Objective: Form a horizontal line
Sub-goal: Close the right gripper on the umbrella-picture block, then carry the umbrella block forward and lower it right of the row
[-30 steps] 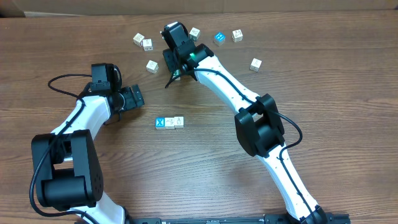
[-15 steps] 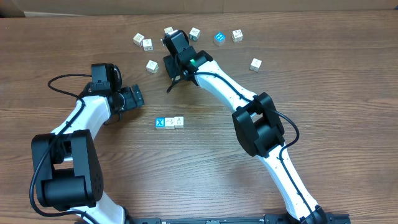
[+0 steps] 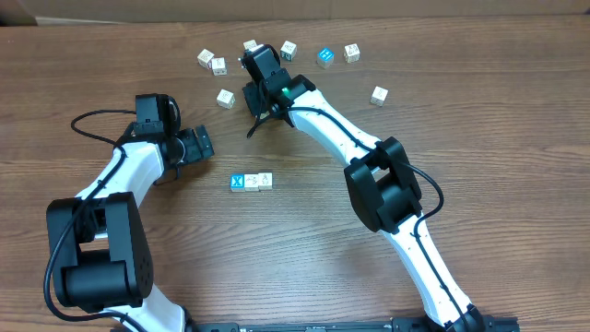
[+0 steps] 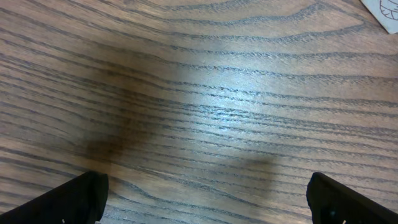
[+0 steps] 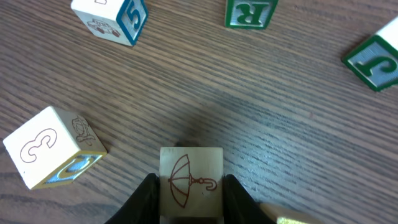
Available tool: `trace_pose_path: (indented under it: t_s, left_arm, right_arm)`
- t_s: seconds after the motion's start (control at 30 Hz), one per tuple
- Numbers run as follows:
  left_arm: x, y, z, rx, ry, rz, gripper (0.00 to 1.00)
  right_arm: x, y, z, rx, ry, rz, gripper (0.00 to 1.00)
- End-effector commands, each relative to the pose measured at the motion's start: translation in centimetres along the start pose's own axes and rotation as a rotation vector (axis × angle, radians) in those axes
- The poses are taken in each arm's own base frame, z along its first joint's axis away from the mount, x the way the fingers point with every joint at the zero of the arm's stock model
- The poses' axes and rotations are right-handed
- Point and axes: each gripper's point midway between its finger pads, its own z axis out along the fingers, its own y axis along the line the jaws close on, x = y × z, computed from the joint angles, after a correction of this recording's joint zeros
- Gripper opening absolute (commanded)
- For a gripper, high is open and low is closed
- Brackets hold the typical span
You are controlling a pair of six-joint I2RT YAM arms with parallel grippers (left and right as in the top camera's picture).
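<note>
A row of three blocks, blue-faced at its left end, lies mid-table. My right gripper is behind it, shut on a pale block with a red umbrella drawing, which sits between the black fingers; I cannot tell whether the block touches the table. In the overhead view the arm hides this block. My left gripper is open and empty over bare wood, left of the row; only its fingertips show in the left wrist view.
Loose blocks lie along the back: two at the left, one, one, one, a blue one, one and one. The right wrist view shows a "3" block, "5", "R" and "J".
My right gripper shifted slightly toward the near side a second ago, uncovering a block at the back, then came down a little. The left arm has not moved.
</note>
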Motion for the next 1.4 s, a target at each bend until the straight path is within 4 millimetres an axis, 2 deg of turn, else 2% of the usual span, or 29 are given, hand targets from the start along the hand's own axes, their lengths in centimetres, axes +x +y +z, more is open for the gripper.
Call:
trace_pose_path:
  t_s: [0.0, 0.13, 0.23, 0.33, 0.43, 0.57, 1.03, 1.13, 1.2, 1.37]
  left_arm:
    - [0.5, 0.0, 0.4, 0.003, 0.018, -0.010, 1.00]
    - [0.5, 0.0, 0.4, 0.003, 0.019, -0.010, 1.00]
    - [0.5, 0.0, 0.4, 0.003, 0.019, -0.010, 1.00]
    - [0.5, 0.0, 0.4, 0.003, 0.019, -0.010, 0.99]
    - [0.5, 0.0, 0.4, 0.003, 0.019, -0.010, 1.00]
    - [0.5, 0.0, 0.4, 0.003, 0.019, -0.010, 1.00]
    - [0.5, 0.0, 0.4, 0.003, 0.019, -0.010, 0.99]
    - [0.5, 0.0, 0.4, 0.003, 0.018, -0.010, 1.00]
    - [0.5, 0.0, 0.4, 0.003, 0.019, -0.010, 1.00]
    - [0.5, 0.0, 0.4, 0.003, 0.019, -0.010, 0.99]
  right_arm:
    - [-4.0, 0.2, -3.4, -0.016, -0.083, 0.016, 0.20]
    - [-7.4, 0.4, -7.8, -0.030, -0.162, 0.022, 0.19]
    - [-9.2, 0.4, -11.1, -0.037, -0.199, 0.039, 0.20]
    - [-10.0, 0.0, -14.2, -0.040, -0.205, 0.088, 0.20]
    - [-9.5, -0.6, -16.4, -0.035, -0.166, 0.154, 0.20]
    - [-7.2, -1.1, -17.5, -0.015, -0.067, 0.194, 0.20]
    - [4.9, -2.8, -18.2, 0.121, 0.407, 0.312, 0.20]
    - [7.0, -2.5, -17.7, 0.118, 0.476, 0.329, 0.21]
    - [8.3, -2.2, -17.2, 0.105, 0.516, 0.330, 0.26]
    - [11.6, -2.1, -16.0, 0.113, 0.601, 0.328, 0.25]
